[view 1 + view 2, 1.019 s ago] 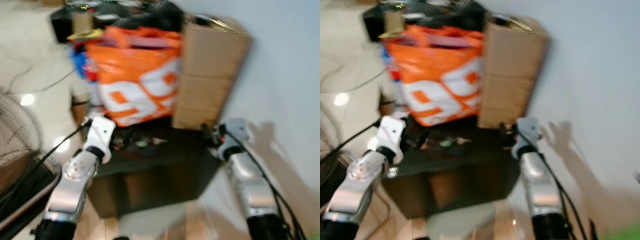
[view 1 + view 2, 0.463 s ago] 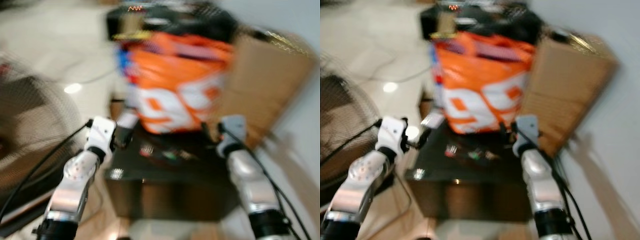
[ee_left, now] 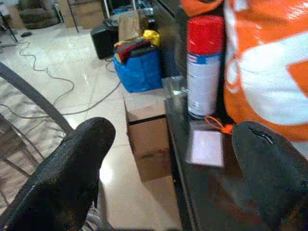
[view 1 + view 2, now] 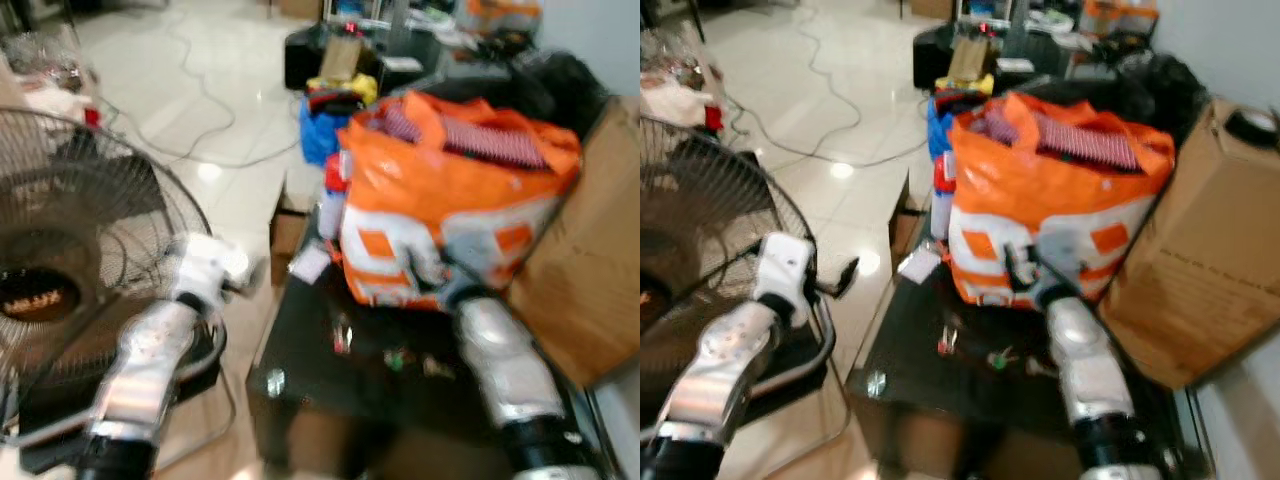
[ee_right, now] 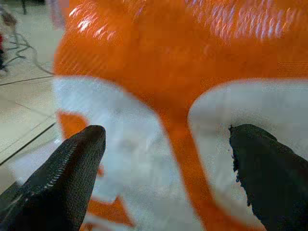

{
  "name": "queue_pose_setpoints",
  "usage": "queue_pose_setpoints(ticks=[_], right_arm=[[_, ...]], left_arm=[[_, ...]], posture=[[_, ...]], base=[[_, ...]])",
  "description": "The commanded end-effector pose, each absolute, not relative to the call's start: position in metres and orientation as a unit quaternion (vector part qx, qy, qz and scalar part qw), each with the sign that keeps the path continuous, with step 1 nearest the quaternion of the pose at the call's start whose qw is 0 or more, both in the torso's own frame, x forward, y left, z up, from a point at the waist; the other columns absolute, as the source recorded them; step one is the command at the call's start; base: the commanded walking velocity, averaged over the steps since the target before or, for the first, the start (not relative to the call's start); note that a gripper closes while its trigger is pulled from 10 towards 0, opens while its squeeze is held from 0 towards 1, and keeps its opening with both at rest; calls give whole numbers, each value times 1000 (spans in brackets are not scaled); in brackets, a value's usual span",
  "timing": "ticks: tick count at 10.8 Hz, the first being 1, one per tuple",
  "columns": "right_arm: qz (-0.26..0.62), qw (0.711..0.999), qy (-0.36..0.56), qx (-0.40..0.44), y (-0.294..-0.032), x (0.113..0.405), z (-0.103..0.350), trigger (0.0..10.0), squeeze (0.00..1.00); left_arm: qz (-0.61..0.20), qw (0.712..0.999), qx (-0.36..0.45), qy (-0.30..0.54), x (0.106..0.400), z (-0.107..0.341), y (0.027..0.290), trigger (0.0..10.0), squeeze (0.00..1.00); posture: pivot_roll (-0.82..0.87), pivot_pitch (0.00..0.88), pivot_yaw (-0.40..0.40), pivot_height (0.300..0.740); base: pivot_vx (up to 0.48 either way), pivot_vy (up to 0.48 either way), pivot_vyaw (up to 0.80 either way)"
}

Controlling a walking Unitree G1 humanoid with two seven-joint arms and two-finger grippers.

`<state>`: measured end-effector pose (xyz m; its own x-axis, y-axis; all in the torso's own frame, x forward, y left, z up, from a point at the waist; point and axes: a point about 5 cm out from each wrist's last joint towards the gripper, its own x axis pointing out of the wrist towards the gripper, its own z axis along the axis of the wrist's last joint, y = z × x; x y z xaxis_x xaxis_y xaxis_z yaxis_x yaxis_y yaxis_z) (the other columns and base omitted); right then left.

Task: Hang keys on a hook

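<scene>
Several small items that look like keys [image 4: 948, 342] lie on the low black table [image 4: 910, 385], too blurred to make out well. My left gripper [image 4: 840, 277] is held off the table's left edge, over the floor, and is open with nothing between its fingers [image 3: 72, 178]. My right gripper [image 4: 1018, 268] is raised over the table right in front of the orange bag [image 4: 1050, 200]. It is open and empty too, and its fingers [image 5: 62, 183] frame the bag's orange and white side [image 5: 159, 96].
A standing fan [image 4: 690, 230] is close on the left. A cardboard box [image 4: 1200, 260] stands right of the orange bag. A red-capped spray can [image 3: 204, 67] and a white card [image 3: 206, 148] sit at the table's left end. A small carton [image 3: 147, 130], a blue bag [image 3: 139, 67] and cables lie on the floor.
The whole picture has swung as the camera turned, bringing the fan and the floor on the left into view. Both arms stay raised before the table.
</scene>
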<state>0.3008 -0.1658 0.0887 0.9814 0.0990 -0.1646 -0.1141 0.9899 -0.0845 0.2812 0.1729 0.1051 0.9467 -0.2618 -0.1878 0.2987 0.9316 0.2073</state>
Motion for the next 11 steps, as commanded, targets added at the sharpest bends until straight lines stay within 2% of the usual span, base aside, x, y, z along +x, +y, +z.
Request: queue_pose_setpoints(ticks=[1, 3, 4, 5, 7, 8, 10, 11], right_arm=[[69, 993, 77, -49, -159, 304, 93, 10000, 1000], [105, 979, 147, -91, -160, 300, 75, 10000, 1000], [125, 969, 185, -105, -162, 296, 65, 10000, 753], [147, 956, 223, -120, -167, 291, 57, 10000, 0], [165, 941, 258, -142, -175, 286, 52, 10000, 0], [193, 922, 290, -171, -182, 277, 48, 10000, 0], [208, 890, 337, -227, -195, 265, 39, 10000, 0], [209, 885, 351, -225, -198, 263, 36, 10000, 0]], left_arm=[[-135, 980, 126, 69, 284, 112, 179, 10000, 12], [-155, 977, 122, 85, 283, 108, 177, 10000, 0], [-177, 972, 123, 97, 282, 104, 175, 10000, 0], [-207, 963, 128, 113, 280, 100, 172, 10000, 0], [-238, 954, 132, 128, 279, 95, 167, 10000, 0], [-270, 944, 126, 143, 277, 90, 162, 10000, 0], [-343, 913, 117, 189, 268, 77, 151, 10000, 0], [-376, 895, 117, 211, 265, 71, 145, 10000, 0]], posture=[[34, 0, -70, 740], [29, 0, -71, 740], [21, 0, -69, 740], [7, 0, -62, 740], [-24, 0, -47, 740], [-55, 0, -35, 740], [-91, 0, -28, 740], [-98, 0, -25, 740]], base=[[251, 0, 0], [0, 0, 0], [0, 0, 0], [0, 0, 0], [0, 0, 0], [0, 0, 0], [0, 0, 0], [0, 0, 0]])
